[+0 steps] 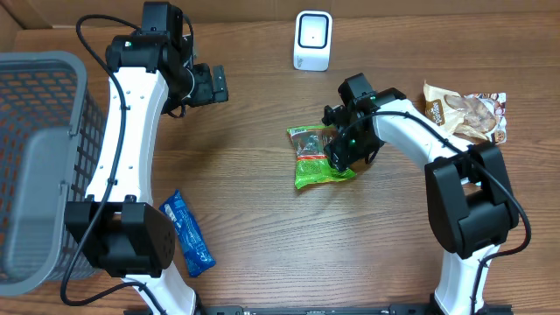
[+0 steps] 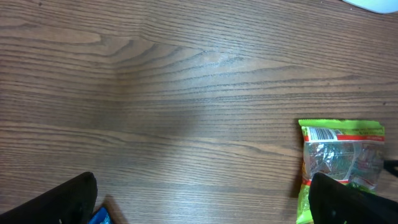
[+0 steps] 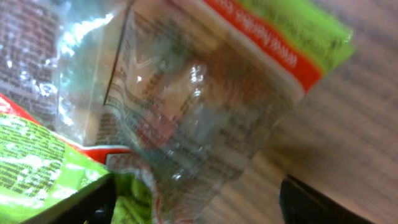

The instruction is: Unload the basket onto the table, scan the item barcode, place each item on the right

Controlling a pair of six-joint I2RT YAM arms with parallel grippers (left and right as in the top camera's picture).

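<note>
Okay, overhead first: the green bag lies flat on the table, just off centre toward 3 o'clock. The right gripper sits over its 2 o'clock corner. The scanner stands at 12 o'clock, well apart from the bag. The left gripper hangs at 11 o'clock, near nothing. Brown pack at 2 o'clock, blue packet at 7 o'clock, basket at 9 o'clock; none lies between bag and scanner.

Left wrist: fingers spread wide, bare wood between them, nothing held. The bag shows at 4 o'clock. A white label patch near its top edge may be the barcode; too small to be sure.

Right wrist: bag film fills the left and upper part of the frame, blurred. The fingers show as dark tips at 5 and 7 o'clock, set wide apart, so this hand reads as spread open. Nothing looks pinched; whether the tips touch the bag I cannot tell.

Risks, as a judgement:
- The film looks limp and glossy, so a shallow pinch on one corner could slip.
- The bag could also fold and droop on the lift, hiding the code.
- Closing flat against the table may catch only a wrinkle.
- Glare or crinkles over the code could make the scanner miss.
- The code may end up facing away from the scanner, needing a wrist turn.
</note>
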